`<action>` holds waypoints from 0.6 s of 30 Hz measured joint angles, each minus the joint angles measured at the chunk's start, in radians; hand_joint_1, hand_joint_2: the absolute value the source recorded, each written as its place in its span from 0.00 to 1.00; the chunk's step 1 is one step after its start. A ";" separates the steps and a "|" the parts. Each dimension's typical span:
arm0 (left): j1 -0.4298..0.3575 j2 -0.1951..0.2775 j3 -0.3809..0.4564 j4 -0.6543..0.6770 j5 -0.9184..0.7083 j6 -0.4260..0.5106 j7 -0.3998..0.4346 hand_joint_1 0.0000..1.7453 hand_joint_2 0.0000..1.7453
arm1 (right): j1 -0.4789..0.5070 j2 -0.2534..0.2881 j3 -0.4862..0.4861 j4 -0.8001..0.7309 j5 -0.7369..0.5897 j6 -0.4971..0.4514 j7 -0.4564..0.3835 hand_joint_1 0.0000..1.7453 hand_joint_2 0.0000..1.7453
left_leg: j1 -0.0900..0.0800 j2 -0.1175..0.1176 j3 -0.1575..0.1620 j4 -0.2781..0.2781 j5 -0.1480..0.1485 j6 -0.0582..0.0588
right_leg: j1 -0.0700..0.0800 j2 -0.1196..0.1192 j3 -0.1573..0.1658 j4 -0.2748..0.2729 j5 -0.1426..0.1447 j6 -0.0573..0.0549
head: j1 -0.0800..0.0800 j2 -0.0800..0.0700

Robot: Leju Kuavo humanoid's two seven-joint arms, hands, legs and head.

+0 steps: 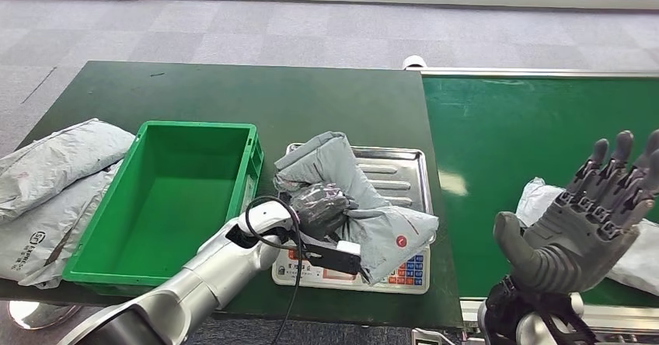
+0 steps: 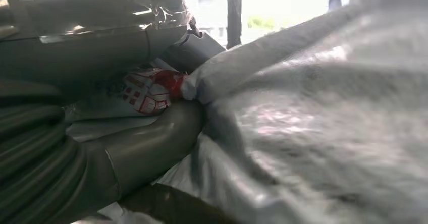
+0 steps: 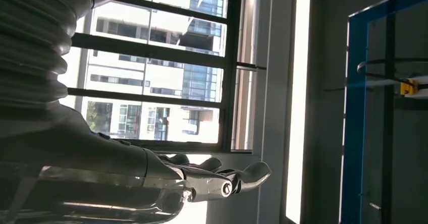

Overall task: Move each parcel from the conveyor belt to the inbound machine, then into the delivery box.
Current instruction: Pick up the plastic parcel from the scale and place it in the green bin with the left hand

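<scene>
On the scale (image 1: 404,165), left hand (image 1: 320,209) grips the grey parcel (image 1: 373,213); right hand (image 1: 591,221) raised, spread, empty

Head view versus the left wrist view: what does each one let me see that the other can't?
The head view alone takes in the green box, the metal scale, the green belt and the raised, open right hand. The left wrist view alone shows a red-and-white label up close. Both show the left hand gripping the grey parcel.
</scene>
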 joint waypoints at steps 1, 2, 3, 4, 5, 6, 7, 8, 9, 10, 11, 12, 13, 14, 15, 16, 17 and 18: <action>0.001 0.001 0.000 -0.011 -0.006 0.060 0.023 1.00 1.00 | 0.007 0.000 0.000 -0.006 0.005 -0.009 0.000 0.00 1.00 | 0.000 0.000 0.000 0.000 0.000 0.000 | 0.000 0.000 0.000 0.000 0.000 0.000 | 0.000 0.000; 0.003 0.003 0.002 -0.028 -0.014 0.129 0.053 1.00 1.00 | 0.016 0.000 0.000 -0.015 0.011 -0.020 0.000 0.00 1.00 | 0.000 0.000 -0.001 0.000 0.000 0.000 | 0.000 0.000 0.000 0.000 0.000 0.000 | 0.000 0.000; 0.007 0.007 0.008 -0.055 -0.023 0.201 0.087 1.00 1.00 | 0.027 0.000 0.000 -0.025 0.016 -0.031 -0.001 0.00 1.00 | 0.000 0.000 -0.001 0.000 0.000 0.000 | 0.000 0.000 0.000 0.000 0.000 0.000 | 0.000 0.000; 0.013 0.014 0.020 -0.094 -0.035 0.274 0.128 1.00 1.00 | 0.037 0.000 0.000 -0.035 0.020 -0.043 -0.001 0.00 1.00 | 0.000 0.000 -0.001 0.000 0.000 0.000 | 0.000 0.000 0.000 0.000 0.000 0.000 | 0.000 0.000; 0.024 0.023 0.040 -0.144 -0.052 0.342 0.169 1.00 1.00 | 0.047 0.000 0.000 -0.045 0.023 -0.053 -0.001 0.00 1.00 | 0.000 0.000 -0.001 0.000 0.000 0.000 | 0.000 0.000 -0.001 0.000 0.000 0.000 | 0.000 0.000; 0.040 0.035 0.068 -0.203 -0.078 0.406 0.210 1.00 1.00 | 0.056 0.000 0.000 -0.053 0.025 -0.062 -0.001 0.00 1.00 | 0.000 0.000 -0.001 0.000 0.000 0.000 | 0.000 0.001 -0.001 0.001 0.000 0.000 | 0.000 0.000; 0.059 0.048 0.101 -0.266 -0.109 0.462 0.245 1.00 1.00 | 0.063 0.000 0.000 -0.059 0.027 -0.069 -0.001 0.00 1.00 | 0.000 0.001 -0.001 0.000 0.000 0.000 | 0.000 0.002 -0.001 0.001 0.000 0.000 | 0.000 0.000; 0.079 0.061 0.138 -0.327 -0.141 0.512 0.269 1.00 1.00 | 0.068 0.000 0.000 -0.062 0.029 -0.074 -0.001 0.00 1.00 | 0.000 0.002 -0.001 0.000 0.000 -0.001 | 0.000 0.002 -0.002 0.001 0.000 0.000 | 0.000 0.000; 0.101 0.073 0.178 -0.383 -0.171 0.559 0.281 1.00 1.00 | 0.072 0.000 0.000 -0.064 0.032 -0.077 -0.001 0.00 1.00 | 0.000 0.002 -0.001 0.000 0.000 -0.001 | 0.000 0.003 -0.002 0.001 0.000 -0.001 | 0.000 0.000; 0.126 0.081 0.220 -0.435 -0.192 0.604 0.280 1.00 1.00 | 0.075 0.000 0.000 -0.065 0.035 -0.079 -0.001 0.00 1.00 | 0.000 0.002 -0.001 -0.001 0.000 -0.001 | 0.000 0.003 -0.002 0.001 -0.001 -0.001 | 0.000 0.000; 0.155 0.088 0.268 -0.483 -0.205 0.650 0.268 1.00 1.00 | 0.078 0.000 0.000 -0.065 0.039 -0.081 -0.001 0.00 1.00 | 0.000 0.002 -0.001 -0.001 -0.001 -0.001 | 0.000 0.003 -0.002 0.001 -0.001 -0.001 | 0.000 0.000; 0.185 0.091 0.320 -0.530 -0.209 0.695 0.244 1.00 1.00 | 0.081 0.001 0.000 -0.065 0.043 -0.083 0.000 0.00 1.00 | 0.001 0.002 -0.001 -0.001 0.000 -0.001 | 0.001 0.003 -0.002 0.001 -0.001 -0.001 | 0.000 0.000; 0.215 0.090 0.380 -0.576 -0.211 0.730 0.207 1.00 1.00 | 0.084 0.003 0.000 -0.065 0.046 -0.085 0.000 0.00 1.00 | 0.001 0.002 -0.001 -0.001 0.000 -0.001 | 0.001 0.003 -0.002 0.001 -0.001 -0.001 | 0.000 0.000; 0.245 0.084 0.444 -0.624 -0.216 0.754 0.150 1.00 1.00 | 0.086 0.005 0.000 -0.064 0.050 -0.087 0.000 0.00 1.00 | 0.001 0.002 -0.001 -0.001 0.000 -0.001 | 0.001 0.003 -0.003 0.001 -0.001 -0.001 | 0.000 0.000; 0.273 0.069 0.516 -0.674 -0.229 0.767 0.072 1.00 1.00 | 0.088 0.007 0.000 -0.064 0.055 -0.088 0.000 0.00 1.00 | 0.001 0.002 -0.002 -0.001 0.000 -0.001 | 0.001 0.003 -0.003 0.001 -0.001 -0.002 | 0.000 0.000; 0.299 0.045 0.599 -0.725 -0.246 0.772 -0.022 1.00 1.00 | 0.090 0.010 0.000 -0.064 0.059 -0.089 0.000 0.00 1.00 | 0.001 0.003 -0.002 -0.001 0.000 -0.001 | 0.001 0.003 -0.003 0.001 -0.001 -0.002 | 0.000 0.000; 0.321 0.015 0.686 -0.774 -0.263 0.774 -0.118 1.00 1.00 | 0.093 0.014 0.000 -0.064 0.064 -0.091 0.000 0.00 1.00 | 0.001 0.002 -0.002 -0.001 0.000 -0.001 | 0.001 0.003 -0.003 0.001 -0.001 -0.002 | 0.000 0.000; 0.340 -0.017 0.776 -0.816 -0.273 0.775 -0.201 1.00 1.00 | 0.096 0.017 0.001 -0.064 0.069 -0.093 0.000 0.00 1.00 | 0.001 0.003 -0.002 -0.001 0.000 -0.001 | 0.001 0.003 -0.003 0.001 -0.001 -0.002 | 0.000 0.000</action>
